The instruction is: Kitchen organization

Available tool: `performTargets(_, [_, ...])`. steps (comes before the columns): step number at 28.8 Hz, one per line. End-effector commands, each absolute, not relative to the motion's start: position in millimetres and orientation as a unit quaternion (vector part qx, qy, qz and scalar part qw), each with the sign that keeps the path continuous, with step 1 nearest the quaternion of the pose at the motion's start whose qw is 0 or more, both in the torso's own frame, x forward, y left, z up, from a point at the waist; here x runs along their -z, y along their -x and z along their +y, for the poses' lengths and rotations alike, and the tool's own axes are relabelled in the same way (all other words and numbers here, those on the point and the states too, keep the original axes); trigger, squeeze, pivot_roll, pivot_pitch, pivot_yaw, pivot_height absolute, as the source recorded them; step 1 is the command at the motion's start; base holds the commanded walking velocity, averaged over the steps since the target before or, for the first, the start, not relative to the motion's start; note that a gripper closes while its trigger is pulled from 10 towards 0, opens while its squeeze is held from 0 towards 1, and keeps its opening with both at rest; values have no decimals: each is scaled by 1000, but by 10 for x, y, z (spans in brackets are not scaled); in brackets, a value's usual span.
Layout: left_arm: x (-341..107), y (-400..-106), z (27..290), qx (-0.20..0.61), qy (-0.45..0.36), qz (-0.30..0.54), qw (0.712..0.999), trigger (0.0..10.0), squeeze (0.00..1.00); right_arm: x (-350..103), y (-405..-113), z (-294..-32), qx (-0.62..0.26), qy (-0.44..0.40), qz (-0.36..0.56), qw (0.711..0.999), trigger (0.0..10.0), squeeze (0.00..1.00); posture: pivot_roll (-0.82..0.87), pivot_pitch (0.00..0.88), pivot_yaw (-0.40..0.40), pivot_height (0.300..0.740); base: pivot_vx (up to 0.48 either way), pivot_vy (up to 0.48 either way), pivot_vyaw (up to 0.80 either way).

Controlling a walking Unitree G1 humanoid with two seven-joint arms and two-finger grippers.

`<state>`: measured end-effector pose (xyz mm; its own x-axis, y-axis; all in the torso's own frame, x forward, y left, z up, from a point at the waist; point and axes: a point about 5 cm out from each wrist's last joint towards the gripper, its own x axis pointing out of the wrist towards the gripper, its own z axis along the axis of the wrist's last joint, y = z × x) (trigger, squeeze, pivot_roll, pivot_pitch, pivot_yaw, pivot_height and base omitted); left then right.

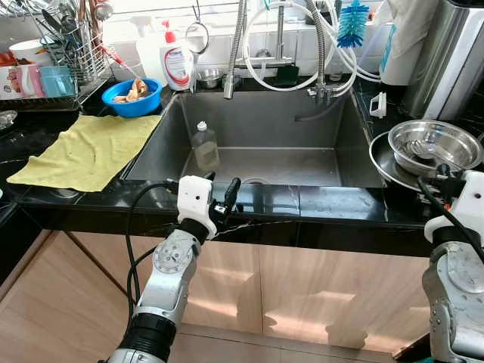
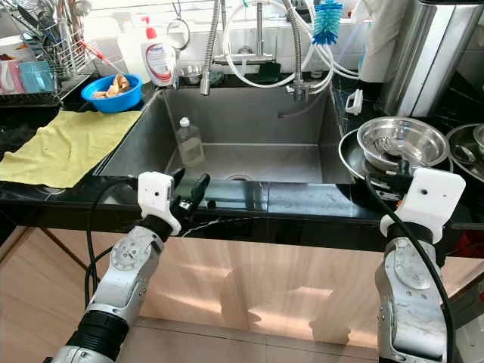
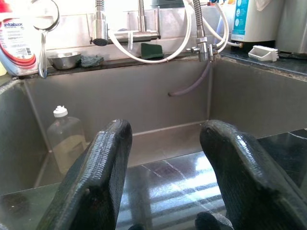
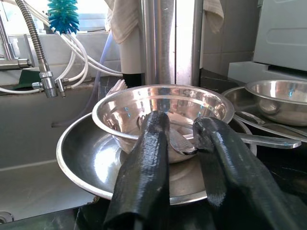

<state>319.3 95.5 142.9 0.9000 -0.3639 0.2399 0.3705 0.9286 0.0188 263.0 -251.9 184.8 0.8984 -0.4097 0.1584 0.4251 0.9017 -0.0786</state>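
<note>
Reaching toward the bowl [image 4: 163, 108] just ahead, our right gripper [image 4: 184, 143] sits nearer with jaws narrowly parted, left gripper [image 3: 165, 167] gaping wide.

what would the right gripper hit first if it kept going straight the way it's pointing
Most likely the steel bowl nested in the wide pan; the right gripper points at its near wall, fingers open. Depth is unclear.

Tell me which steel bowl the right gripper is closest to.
The colander-like bowl nested in the wide pan right of the sink; the right gripper sits at its near rim. Another bowl stands further right; a small one sits behind the sink.
</note>
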Motion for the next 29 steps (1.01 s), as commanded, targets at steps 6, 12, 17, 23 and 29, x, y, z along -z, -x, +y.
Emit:
performTargets(6, [-1453, -3199, 997, 184, 7, -122, 975, 10000, 0, -1903, -2674, -2486, 210, 47, -79, 974, 0, 0, -154, 0, 93, 740, 0, 0, 0])
performTargets(12, [-1460, -3204, 1000, 183, 7, -124, 975, 10000, 0, -1978, -2711, -2484, 213, 10, -94, 972, 0, 0, -154, 0, 94, 740, 0, 0, 0])
performTargets(17, [-1462, -3202, 997, 182, 8, -124, 975, 10000, 0, -2062, -2730, -2442, 202, -7, -112, 973, 0, 0, -153, 0, 94, 740, 0, 0, 0])
performTargets(23, [-1462, -3204, 994, 182, 8, -124, 975, 10000, 0, -2188, -2748, -2417, 194, -10, -132, 972, 0, 0, -154, 0, 92, 740, 0, 0, 0])
performTargets(29, [-1463, -3206, 991, 181, 9, -124, 976, 10000, 0, -2295, -2761, -2387, 187, -23, -154, 970, 2784, 0, -155, 0, 91, 740, 0, 0, 0])
